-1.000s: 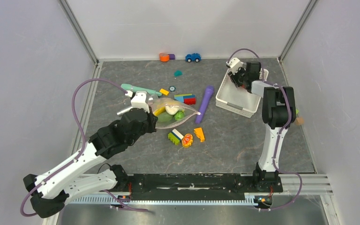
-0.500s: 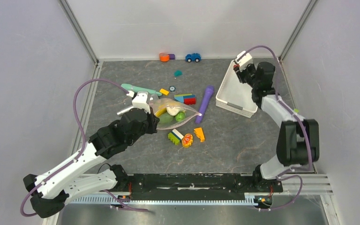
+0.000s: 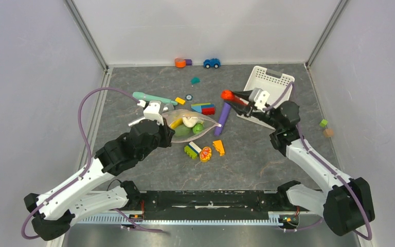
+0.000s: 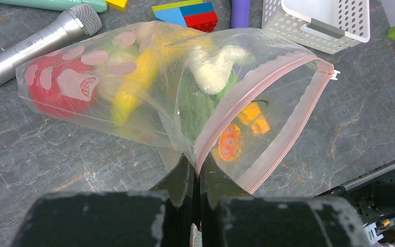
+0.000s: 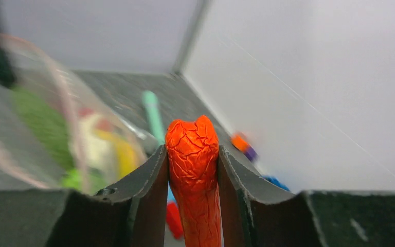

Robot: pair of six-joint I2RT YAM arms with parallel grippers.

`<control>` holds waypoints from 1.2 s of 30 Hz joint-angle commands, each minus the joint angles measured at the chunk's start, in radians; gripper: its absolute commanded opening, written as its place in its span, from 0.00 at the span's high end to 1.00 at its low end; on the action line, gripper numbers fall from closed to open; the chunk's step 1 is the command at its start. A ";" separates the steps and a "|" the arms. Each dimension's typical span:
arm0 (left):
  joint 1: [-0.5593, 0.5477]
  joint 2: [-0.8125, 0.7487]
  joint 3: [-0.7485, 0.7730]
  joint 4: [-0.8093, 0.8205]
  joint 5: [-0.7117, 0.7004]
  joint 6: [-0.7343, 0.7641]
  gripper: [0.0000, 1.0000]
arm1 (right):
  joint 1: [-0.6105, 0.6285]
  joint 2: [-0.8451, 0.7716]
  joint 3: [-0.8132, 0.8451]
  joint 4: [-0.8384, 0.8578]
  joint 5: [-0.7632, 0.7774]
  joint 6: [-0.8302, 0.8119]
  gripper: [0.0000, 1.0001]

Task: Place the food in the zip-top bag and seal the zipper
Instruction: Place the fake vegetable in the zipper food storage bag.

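A grey marbled tabletop [image 3: 257, 159] is being enclosed by pale walls. On it, the zip-top bag [image 4: 149, 98], loaded with red, yellow and green toy produce, is being pinched at its mouth edge by the left claw [image 4: 195, 172], jaws pressed together just beside the pink zipper [image 4: 267, 90]. The orange-red carrot [image 5: 195, 180] is being clamped in the right claw [image 5: 193, 154], to the bag's right and apart from it, over the purple stick [image 3: 224, 116].
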 commanded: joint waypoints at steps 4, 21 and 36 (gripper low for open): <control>0.006 -0.019 0.001 0.054 0.011 0.009 0.98 | 0.100 0.017 -0.092 0.692 -0.387 0.586 0.90; 0.005 0.012 0.006 0.059 0.062 0.022 0.98 | 0.304 0.326 -0.006 1.284 -0.475 0.990 0.91; 0.005 0.005 0.009 0.064 0.121 0.020 0.98 | 0.400 0.288 0.138 0.474 -0.317 0.328 0.93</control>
